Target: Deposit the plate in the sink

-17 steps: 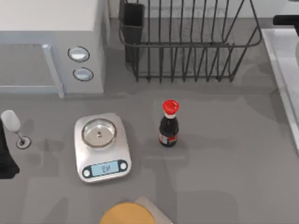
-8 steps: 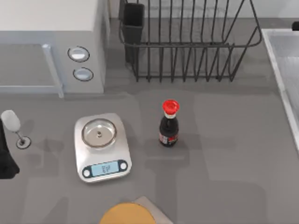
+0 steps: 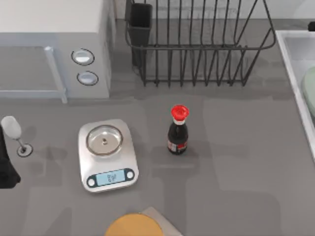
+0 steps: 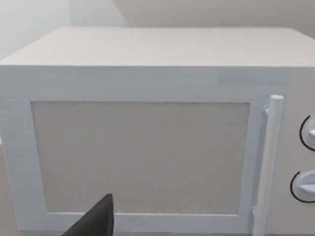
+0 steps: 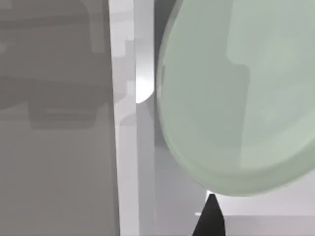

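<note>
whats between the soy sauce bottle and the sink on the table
In the top view, only bare grey tabletop lies between the soy sauce bottle and the sink. The plate lies inside the sink.

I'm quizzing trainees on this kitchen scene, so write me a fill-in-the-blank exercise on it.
1. The pale green plate lies inside the ____ at the table's right edge.
2. The soy sauce bottle has a ____ cap.
3. The kitchen scale stands to the ____ of the bottle in the top view.
4. Behind the bottle stands a black wire dish ____.

Missing words: sink; red; left; rack
</note>
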Action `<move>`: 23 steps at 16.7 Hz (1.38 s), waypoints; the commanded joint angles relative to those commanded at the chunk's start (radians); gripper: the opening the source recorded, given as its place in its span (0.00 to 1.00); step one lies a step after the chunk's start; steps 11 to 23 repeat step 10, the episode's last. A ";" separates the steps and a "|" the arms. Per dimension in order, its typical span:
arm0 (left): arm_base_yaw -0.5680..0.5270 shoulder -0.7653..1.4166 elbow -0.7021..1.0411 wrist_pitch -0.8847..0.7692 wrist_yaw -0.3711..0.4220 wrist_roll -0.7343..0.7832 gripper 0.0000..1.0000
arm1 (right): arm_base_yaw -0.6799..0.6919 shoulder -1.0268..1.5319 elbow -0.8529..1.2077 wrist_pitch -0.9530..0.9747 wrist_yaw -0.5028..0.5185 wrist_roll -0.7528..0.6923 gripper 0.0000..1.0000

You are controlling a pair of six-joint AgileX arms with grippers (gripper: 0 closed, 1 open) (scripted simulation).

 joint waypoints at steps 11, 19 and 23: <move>0.000 0.000 0.000 0.000 0.000 0.000 1.00 | 0.000 0.000 0.000 0.000 0.000 0.000 1.00; 0.000 0.000 0.000 0.000 0.000 0.000 1.00 | 0.000 0.000 0.000 0.000 0.000 0.000 1.00; 0.000 0.000 0.000 0.000 0.000 0.000 1.00 | 0.000 0.000 0.000 0.000 0.000 0.000 1.00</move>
